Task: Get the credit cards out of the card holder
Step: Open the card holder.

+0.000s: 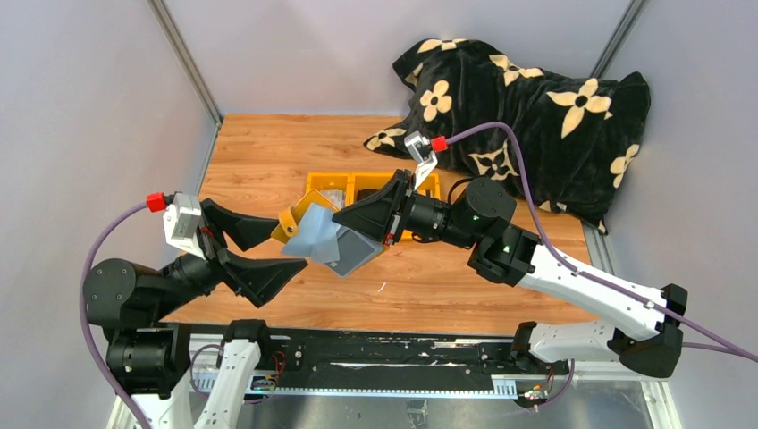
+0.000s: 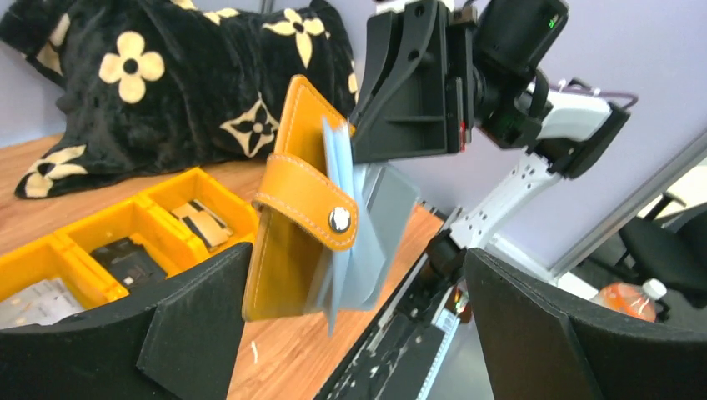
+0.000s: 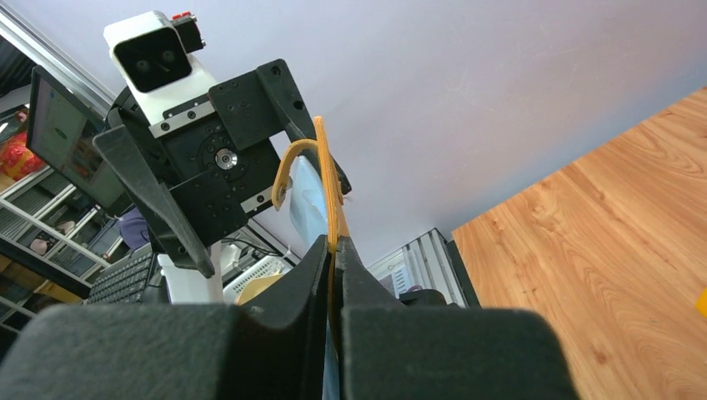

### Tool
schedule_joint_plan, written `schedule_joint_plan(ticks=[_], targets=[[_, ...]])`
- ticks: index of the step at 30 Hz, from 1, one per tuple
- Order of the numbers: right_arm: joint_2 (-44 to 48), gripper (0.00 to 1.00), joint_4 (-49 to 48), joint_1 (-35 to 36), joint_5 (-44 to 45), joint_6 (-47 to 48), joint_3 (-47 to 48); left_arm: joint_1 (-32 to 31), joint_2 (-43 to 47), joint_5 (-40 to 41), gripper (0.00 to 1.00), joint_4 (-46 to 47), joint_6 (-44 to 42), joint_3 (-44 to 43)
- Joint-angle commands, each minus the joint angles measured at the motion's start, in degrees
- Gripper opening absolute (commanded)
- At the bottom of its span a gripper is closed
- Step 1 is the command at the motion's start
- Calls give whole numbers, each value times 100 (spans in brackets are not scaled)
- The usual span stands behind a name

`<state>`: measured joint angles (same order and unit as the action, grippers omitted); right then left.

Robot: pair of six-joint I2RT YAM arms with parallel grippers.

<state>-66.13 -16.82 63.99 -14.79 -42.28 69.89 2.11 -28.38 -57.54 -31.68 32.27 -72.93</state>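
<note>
Right hand [image 1: 344,222] pinched almost shut on one edge of the card holder [image 2: 288,217], which hangs in the air above the surface [image 1: 268,152], just in front of the yellow tray [image 1: 315,181]. Left hand [image 1: 288,248] spread wide, one finger on each side of the holder's opposite end and very near its edges; contact not clear. Mustard cover toward the left, with the strap and its metal snap [image 2: 339,219] curving around one edge. Grey-blue leaves fanned out of the cover on the near side; credit cards not told apart from the inner faces. Darker grey panel [image 1: 357,252] lowest of all, its corner well above the wood. Bare wood left of the tray and along the near edge beneath both hands. Black flowered cushion [image 1: 536,107] across the far right corner, just behind the tray, with the right arm's elbow close in front of it. Grey walls along the left and far edges.
</note>
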Motion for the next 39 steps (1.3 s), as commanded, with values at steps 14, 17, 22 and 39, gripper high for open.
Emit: schedule_joint_plan(ticks=[14,17,22,39], targets=[[-557,0,251,286,-22,-60,603,-4,1008,308,100,-129,-670,1568],[-763,0,227,419,-81,-45,775,-4,1006,536,95,-129,-779,1574],[-803,0,146,474,-174,-65,734,-6,1051,848,56,-129,-1255,1463],[538,58,1059,132,-1292,964,-338,-1,588,-367,0,778,665,987]])
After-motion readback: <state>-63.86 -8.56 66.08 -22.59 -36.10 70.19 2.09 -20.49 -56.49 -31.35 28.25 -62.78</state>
